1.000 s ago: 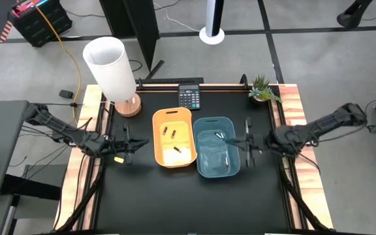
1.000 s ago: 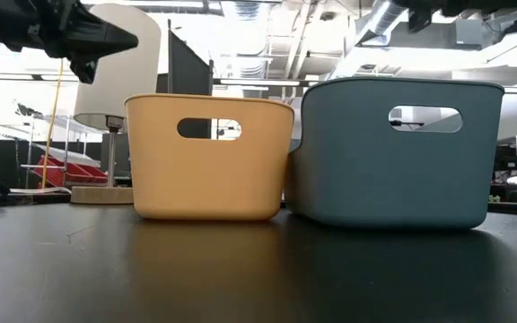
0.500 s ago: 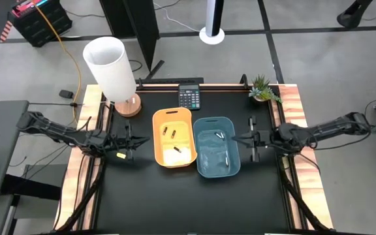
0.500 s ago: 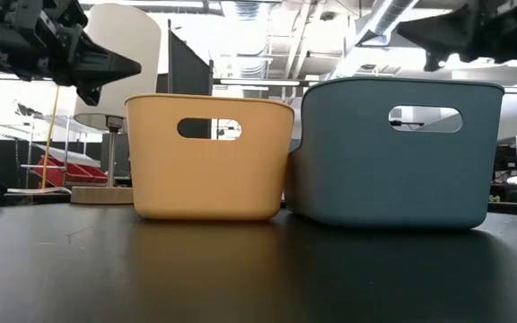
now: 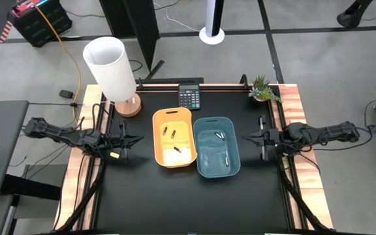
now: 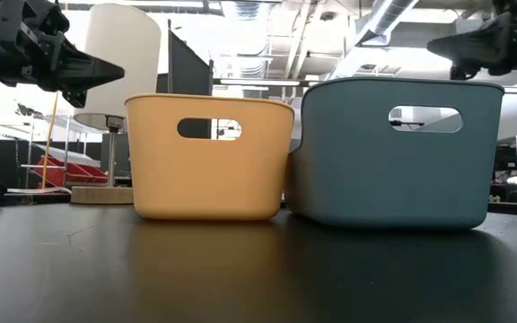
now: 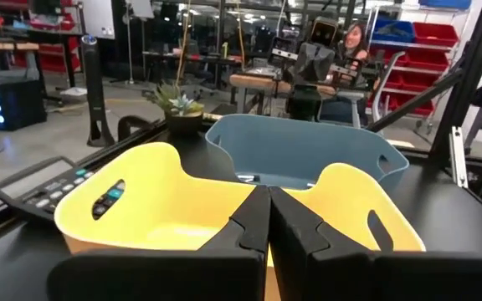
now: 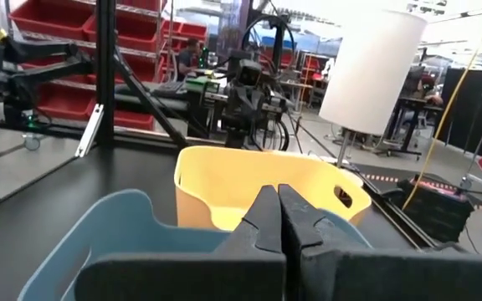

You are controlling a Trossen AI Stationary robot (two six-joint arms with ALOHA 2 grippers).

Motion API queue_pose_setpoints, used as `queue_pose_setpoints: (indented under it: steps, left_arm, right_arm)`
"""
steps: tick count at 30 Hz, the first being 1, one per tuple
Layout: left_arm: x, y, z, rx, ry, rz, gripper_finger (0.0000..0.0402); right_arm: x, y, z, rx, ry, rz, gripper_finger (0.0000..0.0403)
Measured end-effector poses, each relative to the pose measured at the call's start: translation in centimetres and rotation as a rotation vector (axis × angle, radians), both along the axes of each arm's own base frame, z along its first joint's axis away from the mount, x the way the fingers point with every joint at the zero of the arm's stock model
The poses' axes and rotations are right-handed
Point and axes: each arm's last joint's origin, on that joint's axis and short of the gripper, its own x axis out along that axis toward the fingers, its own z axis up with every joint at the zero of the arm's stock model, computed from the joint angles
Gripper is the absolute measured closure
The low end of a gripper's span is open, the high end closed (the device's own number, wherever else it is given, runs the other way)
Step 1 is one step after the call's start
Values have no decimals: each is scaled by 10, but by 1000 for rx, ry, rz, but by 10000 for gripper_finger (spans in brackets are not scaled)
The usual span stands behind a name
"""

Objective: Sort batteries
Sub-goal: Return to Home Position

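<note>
Both tools hang clear of the bins, with the batteries lying inside.
High view: the left tool [image 5: 134, 138] hangs over the bench [image 5: 175, 202] just left of the yellow bin [image 5: 155, 140], and the right tool [image 5: 247, 137] hangs right of the blue bin [image 5: 237, 150]. Three dark batteries [image 5: 173, 134] lie in the yellow bin, pale batteries [image 5: 218, 135] in the blue bin. Low view: both tools sit above rim height, outside the bins. Wrist views: each tool's fingers are pressed together, pinching nothing.
</note>
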Motion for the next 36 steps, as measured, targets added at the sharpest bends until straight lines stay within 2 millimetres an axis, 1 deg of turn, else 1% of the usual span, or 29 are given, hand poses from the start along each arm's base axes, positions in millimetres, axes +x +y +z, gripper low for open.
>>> queue_pose_setpoints:
  steps: [5,10,13,16,18,21,25,29,32,36]
  left_arm:
    - [-7,1,2,35,-26,-35,401]
    - [-8,1,-1,41,-47,-55,401]
    - [-7,-1,-8,46,-84,-86,401]
    - [-7,0,-8,46,-78,-81,401]
    - [-6,1,-8,56,-87,-91,401]
    - [-6,3,-6,58,-109,-117,401]
    - [-4,8,-14,26,-29,-106,401]
    - [-4,9,-12,38,-50,-129,402]
    - [-4,12,-12,65,-50,-108,402]
    - [-4,14,-12,39,-54,-90,401]
  right_arm:
    - [-13,-2,-5,-2,17,0,403]
    - [-11,-2,-9,-17,22,-1,403]
    - [-8,-1,-23,-19,30,2,403]
    - [-4,0,-33,-15,17,26,403]
    - [-3,0,-36,-10,13,30,403]
    - [-3,1,-36,-10,13,51,403]
    - [-3,1,-36,-23,17,53,403]
    - [-3,1,-37,-29,20,59,403]
    - [-3,2,-37,-27,23,78,403]
    - [-3,2,-38,-27,25,84,403]
